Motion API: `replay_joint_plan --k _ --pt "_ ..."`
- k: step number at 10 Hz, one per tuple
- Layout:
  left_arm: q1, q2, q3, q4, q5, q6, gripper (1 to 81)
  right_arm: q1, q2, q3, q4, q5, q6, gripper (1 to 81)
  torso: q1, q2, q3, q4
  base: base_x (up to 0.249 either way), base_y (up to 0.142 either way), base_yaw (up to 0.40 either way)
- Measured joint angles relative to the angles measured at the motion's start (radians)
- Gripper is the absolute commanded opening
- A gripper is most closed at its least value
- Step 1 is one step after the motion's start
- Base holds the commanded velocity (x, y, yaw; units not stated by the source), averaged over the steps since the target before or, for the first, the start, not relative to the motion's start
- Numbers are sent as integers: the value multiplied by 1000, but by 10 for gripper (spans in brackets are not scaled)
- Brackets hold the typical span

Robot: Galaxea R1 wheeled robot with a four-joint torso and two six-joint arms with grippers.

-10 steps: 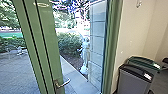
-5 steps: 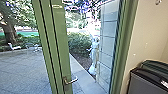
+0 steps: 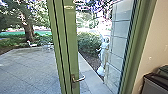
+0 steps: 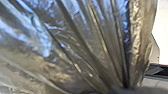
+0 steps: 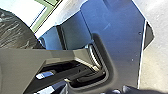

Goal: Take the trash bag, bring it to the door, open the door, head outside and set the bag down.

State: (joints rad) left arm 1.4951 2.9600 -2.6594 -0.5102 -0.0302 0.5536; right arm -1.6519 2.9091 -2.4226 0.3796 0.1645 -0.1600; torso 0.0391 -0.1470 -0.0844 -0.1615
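Outside we see a yard of large grey paving slabs (image 3: 32, 67), their joints running across it, with a paler paved strip (image 3: 86, 66) beside the bed. A hedge (image 3: 88, 42) grows near a pale statue (image 3: 102, 55), just beside a block wall (image 3: 120, 37). Farther off we make out a tree (image 3: 28, 28) and a white chair (image 3: 32, 44). On our side, the green door (image 3: 72, 42) bears a metal lever handle (image 3: 79, 79); we cannot tell whether it is open. To the right are the green frame (image 3: 138, 50), a beige wall (image 3: 157, 47) and part of a grey bin with a dark lid (image 3: 153, 85).

Compared with the earlier views, our camera has swung left: door and frame sit farther right, more of the yard and tree has come in, and most of the bin has slipped out.

The trash bag (image 4: 75, 45) is close to our left wrist, shiny and silvery-grey, its folds drawn together. We also see it in the right wrist view. We cannot tell whether the left hand or the right hand is spread, pressed together or pinching anything.
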Motion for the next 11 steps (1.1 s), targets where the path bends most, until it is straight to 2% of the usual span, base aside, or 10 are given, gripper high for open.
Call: replay_joint_plan --k 4,11 --pt "-5 10 0 18 -5 0 10 -2 58 -74 0 0 1 811 0 0 0 0 0 0 305" --pt "-3 10 -3 26 -7 0 10 1 65 -99 0 0 0 811 0 0 0 0 0 0 304"
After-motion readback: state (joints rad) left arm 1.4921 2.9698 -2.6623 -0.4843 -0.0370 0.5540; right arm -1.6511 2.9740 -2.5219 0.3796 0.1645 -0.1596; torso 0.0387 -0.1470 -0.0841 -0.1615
